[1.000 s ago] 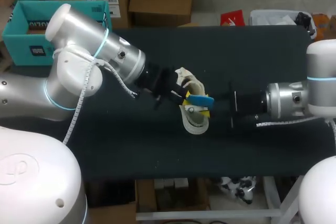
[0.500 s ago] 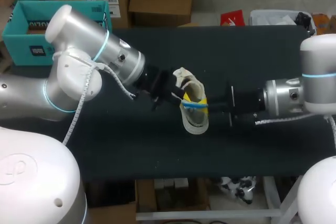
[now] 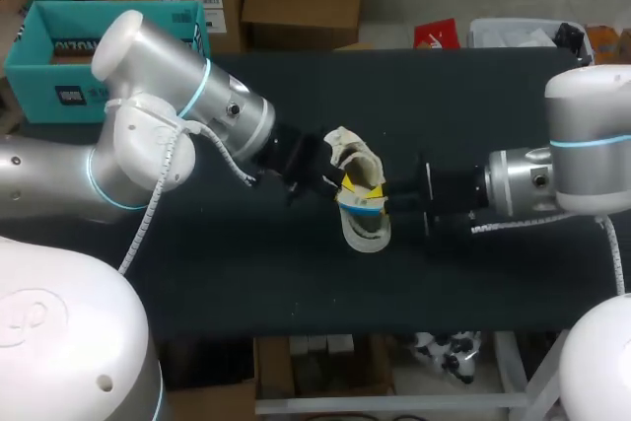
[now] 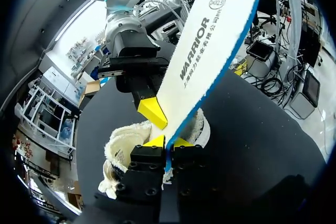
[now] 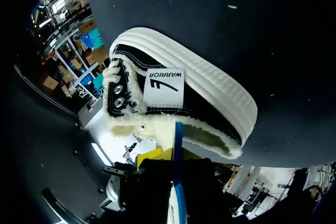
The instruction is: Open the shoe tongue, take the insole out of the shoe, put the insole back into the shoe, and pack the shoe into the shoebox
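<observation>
A white, fleece-lined shoe [image 3: 361, 212] with a black upper [image 5: 173, 106] stands on its sole at the middle of the dark table. The white insole [image 4: 202, 56] with its blue edge [image 5: 177, 145] stands out of the shoe's opening. My left gripper [image 3: 338, 180] comes in from the left, and in its wrist view its yellow tips [image 4: 166, 141] are shut on the insole's near end. My right gripper [image 3: 392, 200] faces it from the right. Its yellow fingertips [image 5: 152, 154] press the insole from both sides just outside the fleece collar [image 4: 122, 145].
A teal open box [image 3: 49, 51] sits at the table's back left corner, behind my left arm [image 3: 168, 105]. The dark table top [image 3: 473, 96] stretches out behind and in front of the shoe.
My right gripper has moved left up to the shoe and shut on the insole. The insole no longer sticks out flat to the right; it is now edge-on between both grippers.
</observation>
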### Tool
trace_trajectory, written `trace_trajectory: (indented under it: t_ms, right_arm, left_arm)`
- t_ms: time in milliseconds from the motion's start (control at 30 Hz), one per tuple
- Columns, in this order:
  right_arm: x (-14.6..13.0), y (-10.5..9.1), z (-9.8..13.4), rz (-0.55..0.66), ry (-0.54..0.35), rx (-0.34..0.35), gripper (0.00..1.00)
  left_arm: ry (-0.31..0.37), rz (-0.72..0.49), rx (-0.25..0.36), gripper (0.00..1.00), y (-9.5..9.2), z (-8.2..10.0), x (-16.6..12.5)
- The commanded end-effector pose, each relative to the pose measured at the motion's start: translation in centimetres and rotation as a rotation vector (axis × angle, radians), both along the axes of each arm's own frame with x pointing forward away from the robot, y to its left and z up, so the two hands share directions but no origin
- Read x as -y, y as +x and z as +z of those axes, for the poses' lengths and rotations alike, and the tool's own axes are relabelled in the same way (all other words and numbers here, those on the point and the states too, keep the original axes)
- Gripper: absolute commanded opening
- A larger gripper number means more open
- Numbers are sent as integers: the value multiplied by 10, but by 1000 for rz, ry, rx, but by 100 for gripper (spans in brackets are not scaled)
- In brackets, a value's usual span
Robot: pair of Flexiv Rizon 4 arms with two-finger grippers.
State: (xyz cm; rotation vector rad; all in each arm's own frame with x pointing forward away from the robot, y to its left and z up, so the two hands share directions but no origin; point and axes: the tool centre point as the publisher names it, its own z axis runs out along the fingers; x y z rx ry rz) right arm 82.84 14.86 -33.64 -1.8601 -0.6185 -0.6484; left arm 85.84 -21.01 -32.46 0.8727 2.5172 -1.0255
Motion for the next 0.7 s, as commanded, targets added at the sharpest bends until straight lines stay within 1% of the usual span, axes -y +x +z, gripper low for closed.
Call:
trace_trajectory:
  t_ms: [33,167,333,467,500,533,567,600,633,667,700]
  right_arm:
    - [-8,3,-9,-5,2,3,0]
    - [-9,7,-14,-15,-13,8,0]
    - [-8,11,-17,-25,-23,14,0]
    - [-5,10,-16,-34,-28,16,0]
    - [-4,9,-15,-39,-28,18,0]
    - [-3,9,-14,-44,-30,19,0]
    - [-2,9,-14,-46,-31,20,0]
    - [-1,9,-13,-48,-31,21,0]
    - [0,9,-13,-51,-32,21,0]
    - [1,9,-13,-53,-32,22,0]
    - [2,9,-13,-56,-32,22,0]
  left_arm:
    - [15,0,-9,0,9,-6,9]
    - [28,8,-19,0,14,-12,10]
    - [35,16,-27,0,16,-15,9]
    - [28,9,-27,0,8,-11,4]
    - [24,4,-27,29,6,-9,3]
    - [20,2,-22,42,3,-7,2]
    - [18,1,-15,52,0,-5,1]
    - [8,-2,-11,64,-2,-3,0]
    - [-2,-9,-12,64,-4,-1,-1]
    - [-7,-13,-9,59,-6,0,-1]
    - [-14,-21,-7,52,-9,1,-1]
